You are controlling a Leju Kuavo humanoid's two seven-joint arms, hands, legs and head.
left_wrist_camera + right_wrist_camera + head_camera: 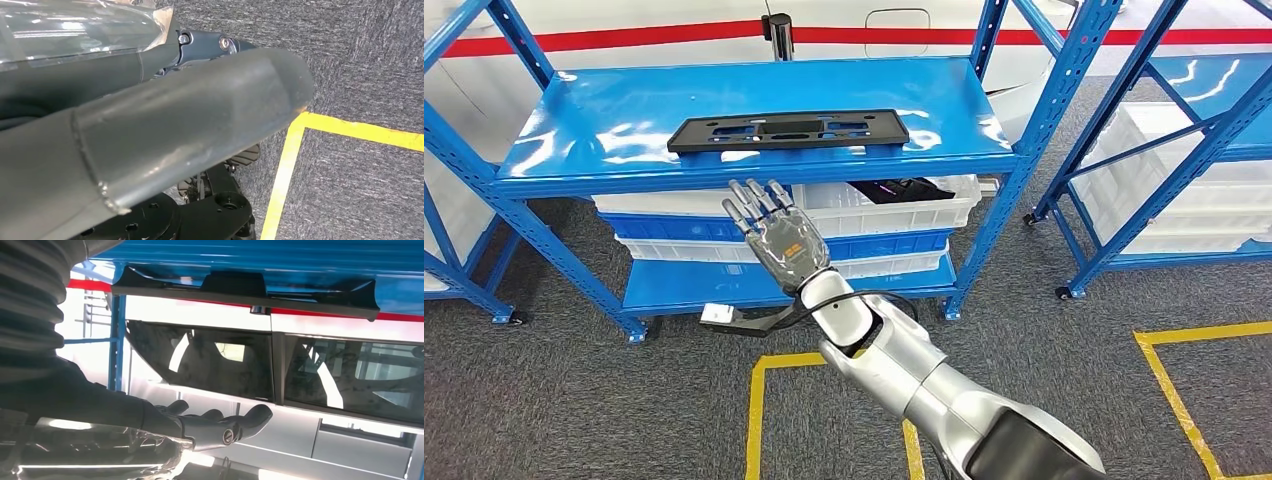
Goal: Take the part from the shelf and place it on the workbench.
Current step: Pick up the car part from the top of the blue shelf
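Black part (788, 130) lying flat on the blue shelf (574, 160), at 12 o'clock from the right hand (776, 238). Fingers (749, 205) spread wide, holding nothing, just short of the shelf edge. Best reached forward and over, gripped mid-length, lifted level.

bright overhead glare on blue shelf (754, 110), sharp focus
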